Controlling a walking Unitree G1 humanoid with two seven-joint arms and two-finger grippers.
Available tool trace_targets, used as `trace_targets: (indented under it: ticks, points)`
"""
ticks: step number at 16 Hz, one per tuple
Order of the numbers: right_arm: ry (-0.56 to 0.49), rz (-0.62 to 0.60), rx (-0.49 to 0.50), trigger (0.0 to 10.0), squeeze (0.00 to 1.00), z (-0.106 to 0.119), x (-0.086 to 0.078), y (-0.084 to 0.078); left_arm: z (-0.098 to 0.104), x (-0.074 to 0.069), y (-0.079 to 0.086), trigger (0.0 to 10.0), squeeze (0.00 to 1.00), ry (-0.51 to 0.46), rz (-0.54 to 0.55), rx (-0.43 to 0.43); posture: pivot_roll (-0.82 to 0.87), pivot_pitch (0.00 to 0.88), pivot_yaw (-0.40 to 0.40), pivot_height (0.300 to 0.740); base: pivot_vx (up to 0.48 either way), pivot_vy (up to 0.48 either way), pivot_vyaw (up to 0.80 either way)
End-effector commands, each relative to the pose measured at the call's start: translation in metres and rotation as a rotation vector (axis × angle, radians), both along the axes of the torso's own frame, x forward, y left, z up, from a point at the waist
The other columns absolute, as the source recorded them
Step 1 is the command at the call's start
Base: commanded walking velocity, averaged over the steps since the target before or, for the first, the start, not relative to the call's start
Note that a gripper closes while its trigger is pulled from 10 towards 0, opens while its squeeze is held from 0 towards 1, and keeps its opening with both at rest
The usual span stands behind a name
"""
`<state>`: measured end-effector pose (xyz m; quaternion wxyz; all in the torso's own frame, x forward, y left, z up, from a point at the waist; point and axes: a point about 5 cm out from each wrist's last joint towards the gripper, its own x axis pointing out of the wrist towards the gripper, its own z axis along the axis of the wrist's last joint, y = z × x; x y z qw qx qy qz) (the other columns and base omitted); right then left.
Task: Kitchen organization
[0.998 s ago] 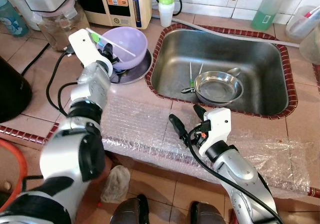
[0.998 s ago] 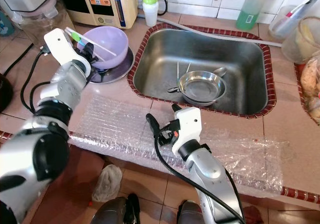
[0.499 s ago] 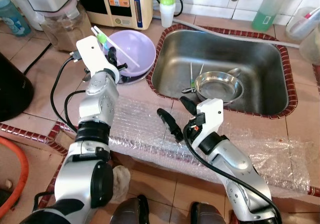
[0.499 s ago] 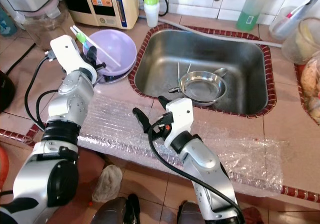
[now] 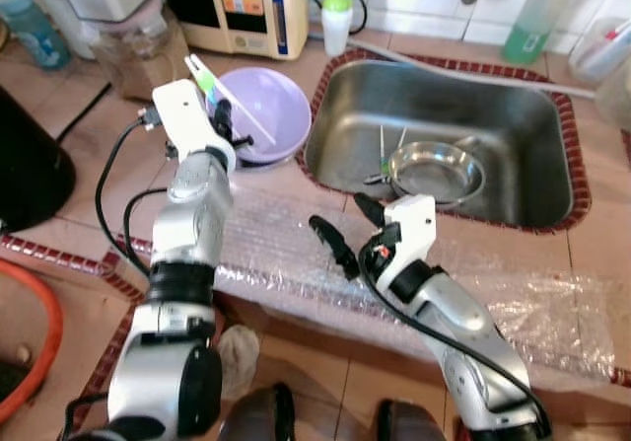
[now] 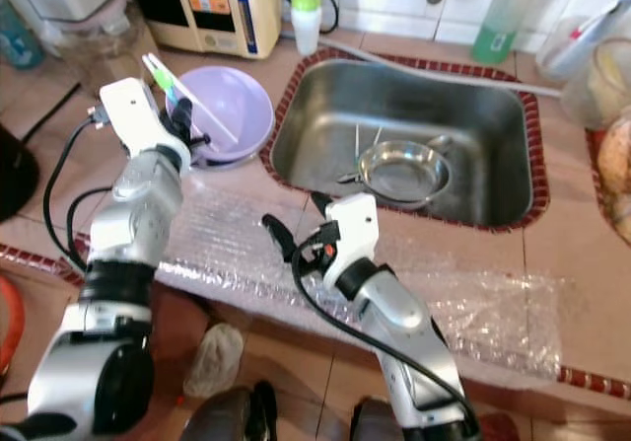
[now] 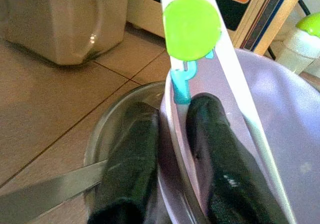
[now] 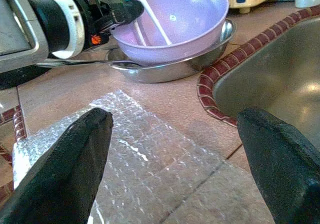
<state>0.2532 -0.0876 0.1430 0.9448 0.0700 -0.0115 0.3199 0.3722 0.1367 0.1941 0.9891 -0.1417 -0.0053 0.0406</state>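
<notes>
Shifted nearer the sink, left gripper (image 7: 172,149) pinches purple bowl (image 5: 261,115) rim; right gripper (image 5: 352,227) spread wide

The left tool (image 5: 225,125), which a second ago sat low beside the purple bowl (image 5: 264,113) with its arm bent out to the side, has moved toward the sink and now pinches the bowl's near rim, one black finger (image 7: 222,164) inside and one outside, the arm standing straighter above the surface. The bowl itself has slid closer to the sink (image 5: 446,115), so less of the steel plate (image 8: 170,66) under it shows on that side. The right tool (image 5: 353,226) has swung leftward over the bubble wrap (image 5: 276,234), fingers spread wide, and has hardly moved in the last half second. The camera has shifted a little too
</notes>
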Motion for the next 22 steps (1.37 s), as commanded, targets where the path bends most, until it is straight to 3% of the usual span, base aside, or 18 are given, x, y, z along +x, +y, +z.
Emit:
trace_targets:
  ticks: [1, 3, 4, 11, 14, 17, 18, 22]
  points:
    - [-0.006, 0.001, 0.003, 10.0, 0.00, 0.000, 0.000, -0.001, -0.011, -0.007, 0.002, 10.0, 1.00, 0.050, 0.012, 0.024, -0.07, 0.125, 0.081, 0.740, 0.000, 0.000, 0.00]
    - [-0.007, -0.001, 0.002, 10.0, 0.00, 0.000, 0.000, -0.002, -0.019, -0.012, 0.002, 10.0, 1.00, 0.075, 0.013, 0.033, -0.07, 0.125, 0.081, 0.740, 0.000, 0.000, 0.00]
    - [-0.008, -0.001, 0.002, 10.0, 0.00, 0.000, 0.000, -0.001, -0.022, -0.013, 0.002, 10.0, 0.00, 0.089, 0.011, 0.038, -0.07, 0.123, 0.079, 0.740, 0.000, 0.000, 0.00]
    - [-0.014, 0.003, -0.001, 10.0, 0.00, -0.001, 0.002, 0.001, 0.001, -0.003, 0.016, 10.0, 0.00, -0.001, 0.027, 0.243, -0.07, 0.122, 0.076, 0.740, 0.000, 0.000, 0.00]
    - [-0.014, -0.005, -0.004, 10.0, 0.00, -0.003, 0.003, 0.001, 0.013, -0.001, 0.011, 10.0, 0.00, -0.094, 0.024, 0.299, -0.07, 0.119, 0.080, 0.740, 0.000, 0.000, 0.00]
    - [-0.014, -0.005, -0.003, 10.0, 0.00, -0.003, 0.003, 0.002, 0.009, 0.000, 0.007, 10.0, 0.00, -0.089, 0.011, 0.290, -0.07, 0.116, 0.082, 0.740, 0.000, 0.000, 0.00]
    - [-0.016, -0.006, -0.003, 10.0, 0.00, -0.003, 0.003, 0.002, 0.007, -0.001, 0.005, 0.0, 0.00, -0.105, -0.011, 0.276, -0.07, 0.116, 0.082, 0.740, 0.000, 0.000, 0.00]
    - [-0.021, -0.012, -0.004, 10.0, 0.00, -0.003, 0.005, 0.002, 0.011, -0.001, 0.002, 0.0, 0.00, -0.151, -0.023, 0.275, -0.07, 0.114, 0.081, 0.740, 0.000, 0.000, 0.00]
